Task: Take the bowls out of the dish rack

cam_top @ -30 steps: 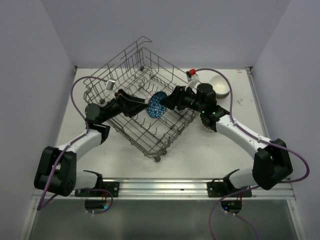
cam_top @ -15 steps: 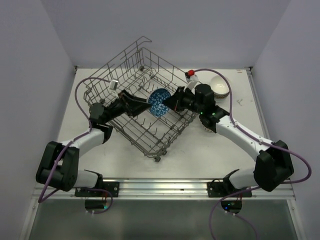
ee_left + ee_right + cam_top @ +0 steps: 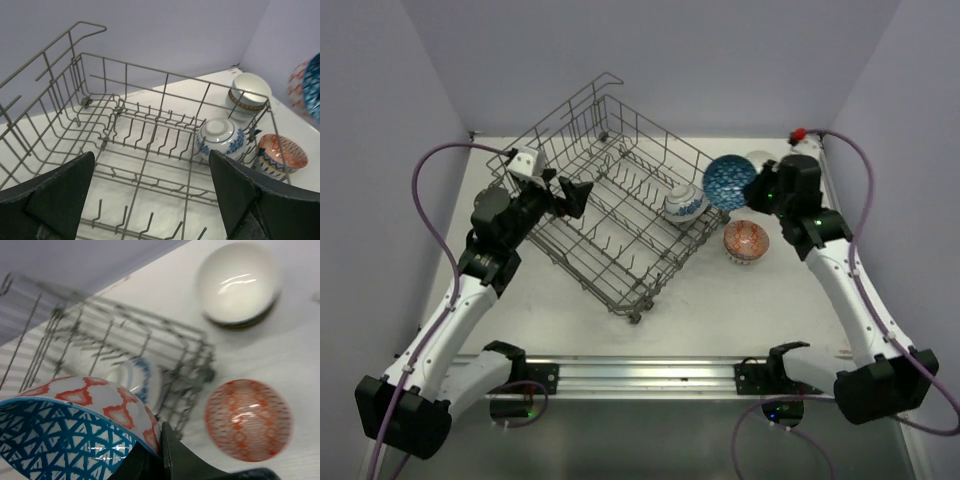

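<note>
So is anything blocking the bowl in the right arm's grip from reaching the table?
Nothing visible does. The blue bowl, held by the right gripper, hangs outside the dish rack. The red bowl and the white stack sit on the table nearby, and it can be stacked on the red one.

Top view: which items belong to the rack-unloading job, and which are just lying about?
Job:
dish rack
blue-and-white bowl inside it
blue lattice bowl held in the right gripper
red-patterned bowl and white bowl stack on the table
left gripper, open over the rack

Lying about:
purple cables
metal mounting rail
</note>
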Available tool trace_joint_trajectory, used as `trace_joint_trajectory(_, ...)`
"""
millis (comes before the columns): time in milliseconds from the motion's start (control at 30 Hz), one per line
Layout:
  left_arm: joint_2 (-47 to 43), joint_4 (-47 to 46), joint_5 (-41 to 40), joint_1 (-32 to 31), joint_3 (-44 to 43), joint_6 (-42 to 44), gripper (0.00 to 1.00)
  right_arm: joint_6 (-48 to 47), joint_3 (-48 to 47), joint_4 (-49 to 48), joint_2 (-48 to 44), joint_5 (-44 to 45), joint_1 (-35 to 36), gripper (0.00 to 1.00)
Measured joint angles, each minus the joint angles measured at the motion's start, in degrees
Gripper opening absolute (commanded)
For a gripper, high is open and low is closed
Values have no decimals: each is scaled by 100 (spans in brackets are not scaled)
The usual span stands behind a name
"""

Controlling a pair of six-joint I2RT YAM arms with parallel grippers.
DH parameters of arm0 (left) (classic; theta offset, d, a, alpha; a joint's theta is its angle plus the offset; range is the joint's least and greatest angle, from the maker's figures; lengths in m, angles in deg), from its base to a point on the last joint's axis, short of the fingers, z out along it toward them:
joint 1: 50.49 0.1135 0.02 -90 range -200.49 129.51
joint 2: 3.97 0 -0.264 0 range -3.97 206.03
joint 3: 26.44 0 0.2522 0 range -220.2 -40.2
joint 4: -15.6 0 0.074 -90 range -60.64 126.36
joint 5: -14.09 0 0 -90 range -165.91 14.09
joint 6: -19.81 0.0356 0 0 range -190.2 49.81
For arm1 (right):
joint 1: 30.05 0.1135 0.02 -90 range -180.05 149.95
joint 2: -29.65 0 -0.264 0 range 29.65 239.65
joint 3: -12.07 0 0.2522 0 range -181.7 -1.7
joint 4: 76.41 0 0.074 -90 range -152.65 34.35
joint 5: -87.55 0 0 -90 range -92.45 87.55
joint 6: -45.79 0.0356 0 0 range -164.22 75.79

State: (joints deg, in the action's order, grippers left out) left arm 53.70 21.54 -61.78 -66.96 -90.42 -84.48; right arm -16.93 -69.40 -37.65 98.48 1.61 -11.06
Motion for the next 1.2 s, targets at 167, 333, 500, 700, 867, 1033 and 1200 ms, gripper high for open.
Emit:
trace_joint_trajectory(167, -413, 439, -966, -376, 317, 767, 100, 11, 531, 525, -758, 352, -1790, 0)
trace_joint_trajectory(333, -380, 778, -1462, -619, 326, 1119, 100, 11, 1071, 940, -752, 214, -2603, 0)
trace_joint_trajectory(500, -380, 846, -1574, -669, 326, 1244, 100, 11, 1394, 1139, -225, -133, -2776, 0)
trace_joint_trajectory(700, -380, 857, -1572, -693, 326, 1257, 100, 7, 1532, 988, 275, -754, -2767, 0)
trace_joint_trajectory(867, -376, 885, -1510, -697, 326, 1263, 100, -39, 1521, 796, 584, -992, -2767, 0)
trace_joint_trajectory(1033, -350, 885, -1480, -706, 326, 1263, 100, -144, 1434, 765, 979, -1163, -2767, 4)
trace_joint_trajectory(1200, -334, 887, -1473, -719, 326, 1263, 100, -214, 1257, 772, 1180, -1373, -2767, 48)
